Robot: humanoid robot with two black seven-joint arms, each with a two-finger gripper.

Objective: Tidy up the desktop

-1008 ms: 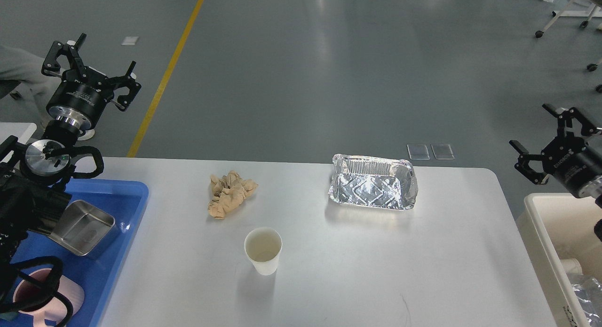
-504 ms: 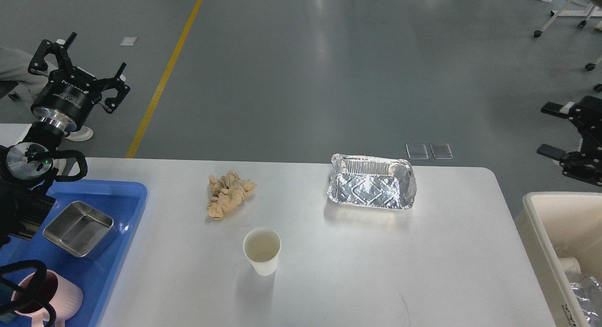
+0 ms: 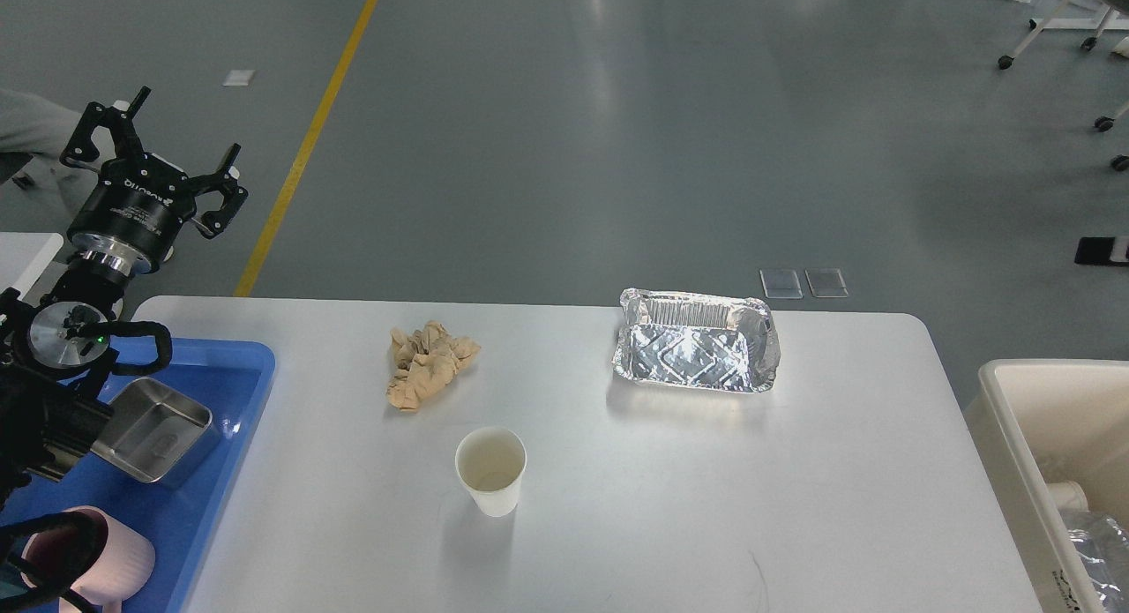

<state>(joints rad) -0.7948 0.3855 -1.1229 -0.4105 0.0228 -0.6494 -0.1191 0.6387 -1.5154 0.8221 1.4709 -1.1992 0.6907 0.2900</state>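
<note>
My left gripper [image 3: 150, 150] hangs wide and empty past the far left corner of the desktop [image 3: 661, 489], which spreads below and right of it. My right gripper is barely in view; state unknowable. Steel dish [image 3: 154, 426] and pink mug [image 3: 110, 560] sit in the blue tray [image 3: 220, 472]. Crumpled paper [image 3: 429, 363], paper cup [image 3: 491, 470], foil tray [image 3: 697, 352] remain, probably bound for the bin [image 3: 1014, 437].

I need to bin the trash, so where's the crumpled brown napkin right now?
The crumpled brown napkin lies on the desktop, left of centre, just behind the white paper cup.
</note>
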